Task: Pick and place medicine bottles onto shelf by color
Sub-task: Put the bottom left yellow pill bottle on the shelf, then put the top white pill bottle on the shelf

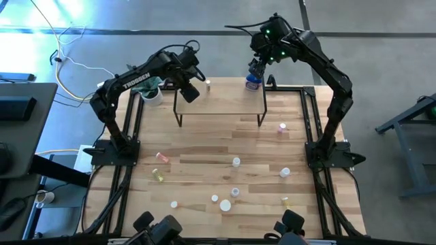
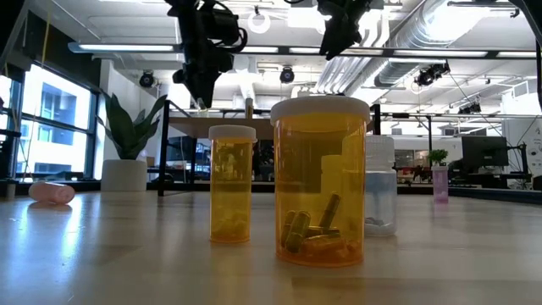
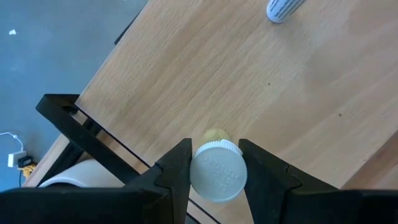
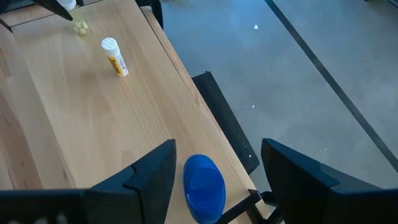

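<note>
The shelf (image 1: 225,105) of light wood on dark legs stands at the table's far side. My left gripper (image 1: 193,90) is over the shelf's left part, shut on a small yellow bottle with a white cap (image 3: 217,172). A white-capped vial (image 3: 283,9) stands upright on the shelf, also seen in the right wrist view (image 4: 115,57). My right gripper (image 1: 255,70) is open above the shelf's far right corner. Its fingers stand on either side of the blue-capped bottle (image 4: 205,186), which stands upright on the shelf (image 1: 253,84). My left gripper pinches the bottle's white cap (image 3: 198,163) between its two fingers, which come from above and point down. The yellow body (image 3: 215,134) hangs below the cap, over the shelf board. Whether its bottom rests on the board, I cannot tell.
A potted plant in a white pot (image 1: 151,93) stands left of the shelf. Several small bottles are scattered on the tabletop, among them a pink one (image 1: 282,128) and white-capped ones (image 1: 236,162) (image 1: 285,172). Two orange bottles (image 2: 320,182) (image 2: 231,182) stand near the front edge.
</note>
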Motion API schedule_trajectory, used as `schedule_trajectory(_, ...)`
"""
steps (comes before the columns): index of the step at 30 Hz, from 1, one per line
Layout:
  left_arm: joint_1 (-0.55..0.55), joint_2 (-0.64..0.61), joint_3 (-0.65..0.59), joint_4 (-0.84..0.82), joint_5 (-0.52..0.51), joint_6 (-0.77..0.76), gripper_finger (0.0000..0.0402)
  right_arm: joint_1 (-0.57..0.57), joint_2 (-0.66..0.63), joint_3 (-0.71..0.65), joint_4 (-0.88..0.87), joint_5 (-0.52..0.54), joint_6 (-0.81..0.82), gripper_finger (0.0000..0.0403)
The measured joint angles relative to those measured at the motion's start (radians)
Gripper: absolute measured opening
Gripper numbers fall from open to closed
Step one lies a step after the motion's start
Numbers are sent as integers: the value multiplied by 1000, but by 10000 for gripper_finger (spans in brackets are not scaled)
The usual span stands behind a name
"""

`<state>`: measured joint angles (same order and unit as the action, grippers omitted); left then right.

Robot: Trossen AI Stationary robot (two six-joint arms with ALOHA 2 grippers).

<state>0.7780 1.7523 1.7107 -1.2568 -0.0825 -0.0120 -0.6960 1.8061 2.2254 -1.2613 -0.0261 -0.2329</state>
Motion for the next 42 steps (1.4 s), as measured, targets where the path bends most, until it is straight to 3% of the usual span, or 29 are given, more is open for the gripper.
schedule_trajectory(4,0,0,-1,0,-4,15,121,0,0,0,0,0,0,227)
schedule_trajectory(18,0,-1,-3,-4,-8,16,207,18,0,0,0,0,-3,227)
schedule_trajectory(35,-8,-5,220,-92,8,7,207,18,0,0,-7,0,-3,227)
schedule_trajectory(42,-69,-52,224,-106,49,14,209,18,-1,0,-54,-11,-12,227)
